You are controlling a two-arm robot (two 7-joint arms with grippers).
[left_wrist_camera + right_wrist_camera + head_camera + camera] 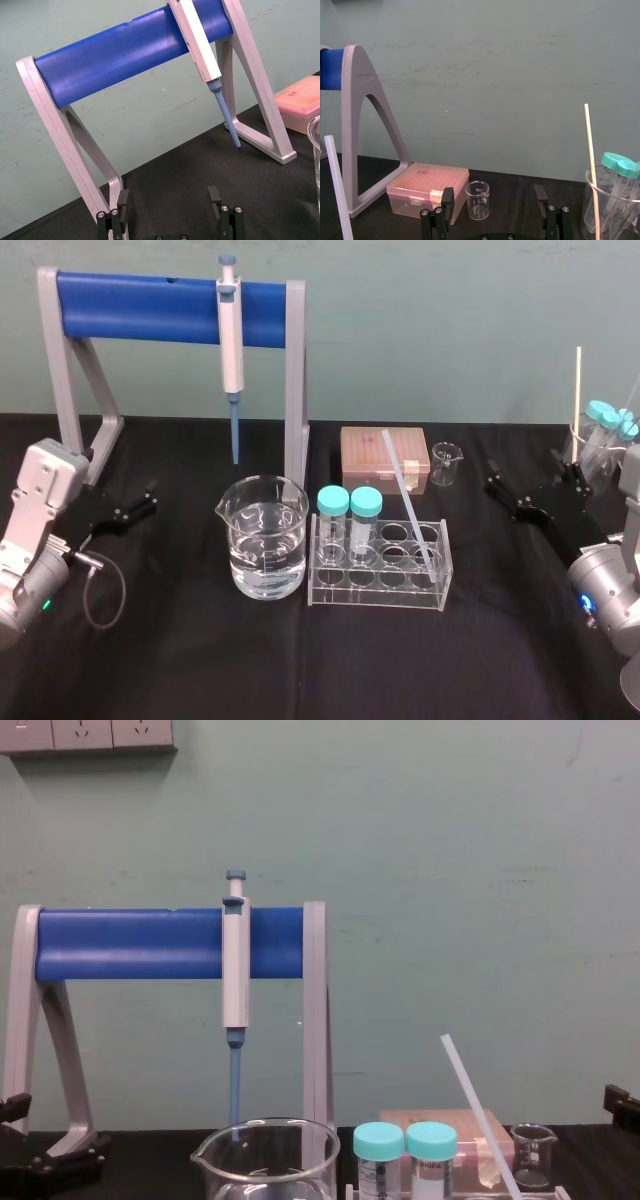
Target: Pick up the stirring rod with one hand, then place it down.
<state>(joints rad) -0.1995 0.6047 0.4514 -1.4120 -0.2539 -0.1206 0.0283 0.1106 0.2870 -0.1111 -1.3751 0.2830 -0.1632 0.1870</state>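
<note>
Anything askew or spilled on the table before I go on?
Only the stirring rod: it stands slanted in the tube rack, top leaning toward the pink tip box. Nothing spilled. Left gripper and right gripper sit open aside.

surface: black table (200,670) | on it: pipette stand (296,390) | water beaker (265,537) | tube rack (380,565) | pink box (375,458) | small beaker (446,464)
</note>
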